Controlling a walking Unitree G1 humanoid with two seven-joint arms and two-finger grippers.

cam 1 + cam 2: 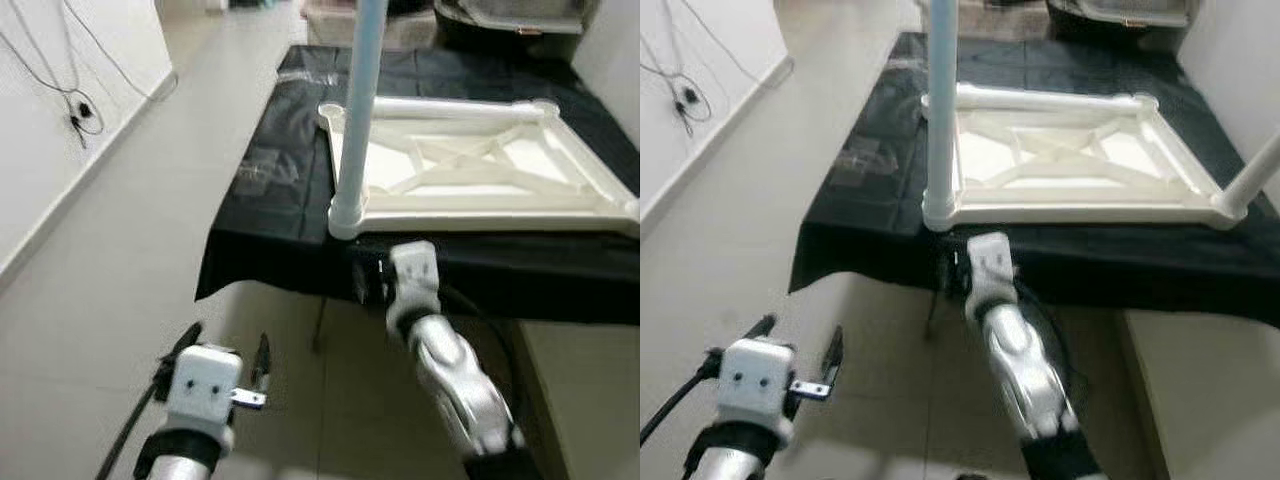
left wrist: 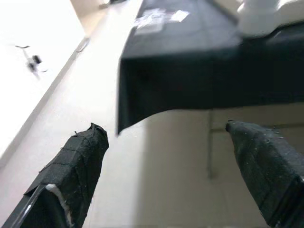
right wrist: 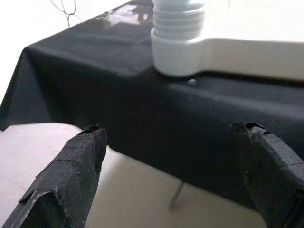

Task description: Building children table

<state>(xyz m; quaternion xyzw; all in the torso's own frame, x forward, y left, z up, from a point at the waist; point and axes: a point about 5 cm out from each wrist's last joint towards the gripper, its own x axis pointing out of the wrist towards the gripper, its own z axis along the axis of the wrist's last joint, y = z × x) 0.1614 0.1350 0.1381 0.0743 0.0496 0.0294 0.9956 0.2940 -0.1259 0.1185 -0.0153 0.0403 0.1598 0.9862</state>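
Nearest the head camera, at 7 o'clock, the left gripper hovers high over the tiled floor, fingers spread wide and holding nothing. At centre the right gripper, fingers likewise apart and empty, reaches up to the draped edge of the black cloth. At 1 o'clock the white children's table lies upside down on that cloth, one leg standing upright at its near corner.

the white plastic children's table top lay upside down on a black-draped surface, its ribbed underside with crossed braces facing up. one pale leg stood upright, screwed into the socket at the near left corner, close to the cloth's front edge. another leg slanted up from the near right corner.
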